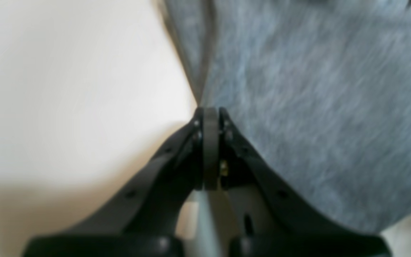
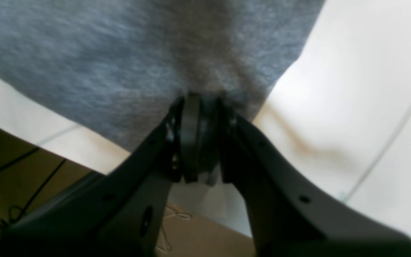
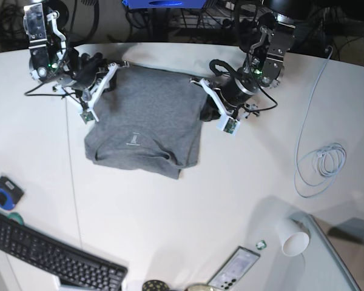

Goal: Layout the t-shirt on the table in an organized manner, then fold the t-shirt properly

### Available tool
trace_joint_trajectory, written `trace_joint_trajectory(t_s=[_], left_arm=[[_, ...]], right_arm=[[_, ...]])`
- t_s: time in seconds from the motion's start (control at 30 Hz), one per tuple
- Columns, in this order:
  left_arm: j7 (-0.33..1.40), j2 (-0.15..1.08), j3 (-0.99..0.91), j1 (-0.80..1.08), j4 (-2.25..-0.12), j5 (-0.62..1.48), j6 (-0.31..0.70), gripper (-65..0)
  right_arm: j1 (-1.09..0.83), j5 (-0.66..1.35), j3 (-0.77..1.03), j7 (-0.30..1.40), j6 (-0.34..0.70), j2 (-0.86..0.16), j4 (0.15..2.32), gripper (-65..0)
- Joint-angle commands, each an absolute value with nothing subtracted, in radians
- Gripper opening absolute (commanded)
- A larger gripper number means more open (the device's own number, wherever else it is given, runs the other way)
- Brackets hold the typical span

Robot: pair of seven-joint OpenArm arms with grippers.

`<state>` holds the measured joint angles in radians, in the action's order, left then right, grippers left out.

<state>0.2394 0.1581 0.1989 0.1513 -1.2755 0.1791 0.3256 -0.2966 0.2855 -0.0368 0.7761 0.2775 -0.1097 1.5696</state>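
Fingers on both arms are closed on cloth: the left fingers [image 1: 211,142] pinch one side edge, and the right fingers [image 2: 190,134] have a fold of fabric between them at the opposite side.

Beneath and around both pairs lies the worktop [image 3: 170,224], smooth-looking, so the cloth will probably slide over it with little drag. The t-shirt [image 3: 151,103] spans the space between the two sets of fingers, its body spread there and its bunched, rippled part on the side nearer the keyboard [image 3: 54,248]. It should handle as light, soft and limp, with nothing fragile about it; it won't hold a shape unless kept lightly taut, and pushing would only ruck it up. Both side edges are sensible holds, ideally a shallow pinch at matching corners with level tension, since pulling hard may stretch the knit or slip a thin grip. The loose folds [image 3: 170,157], away from the fingers, would need taking at their outer corners. The small printed label [image 3: 133,139] lies among them, no place to grip.
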Motion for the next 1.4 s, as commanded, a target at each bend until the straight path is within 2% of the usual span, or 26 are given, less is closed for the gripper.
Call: trace_joint_trajectory(t_s=[0.0, 0.13, 0.6, 0.77, 0.83, 1.03, 1.13, 1.23, 1.37], left_arm=[[0.217, 0.153, 0.226, 0.148, -1.291, 0.188, 0.335, -65.0], [0.22, 0.153, 0.28, 0.168, -1.291, 0.188, 0.335, -65.0], [0.222, 0.159, 0.271, 0.24, -1.411, 0.189, 0.335, -65.0], [0.222, 0.213, 0.228, 0.282, -1.515, 0.189, 0.289, -65.0], [0.222, 0.242, 0.177, 0.308, -1.56, 0.196, 0.289, -65.0], [0.223, 0.321, 0.067, 0.509, -1.716, 0.189, 0.291, -65.0], [0.223, 0.357, 0.065, 0.645, -1.784, 0.189, 0.291, -65.0], [0.223, 0.364, 0.077, 0.739, -1.779, 0.189, 0.291, -65.0], [0.223, 0.357, 0.077, 0.783, -1.601, 0.188, 0.291, -65.0]], right_arm=[[-0.294, 0.294, -0.036, 0.757, 0.282, -0.111, 1.569, -56.7], [-0.308, 0.294, -0.031, 0.746, 0.282, -0.117, 1.52, -56.7], [-0.309, 0.294, -0.03, 0.722, 0.278, -0.203, 1.524, -56.7], [-0.374, 0.294, -0.025, 0.725, 0.278, -0.222, 1.701, -56.7], [-0.424, 0.295, 0.035, 0.728, 0.278, -0.217, 1.791, -56.7], [-0.619, 0.298, 0.168, 0.774, 0.278, -0.216, 1.969, -56.7], [-0.716, 0.3, 0.182, 0.777, 0.278, -0.213, 1.963, -56.7], [-0.768, 0.297, 0.18, 0.777, 0.278, -0.156, 1.929, -56.7], [-0.734, 0.295, 0.148, 0.765, 0.278, -0.111, 1.739, -56.7]])
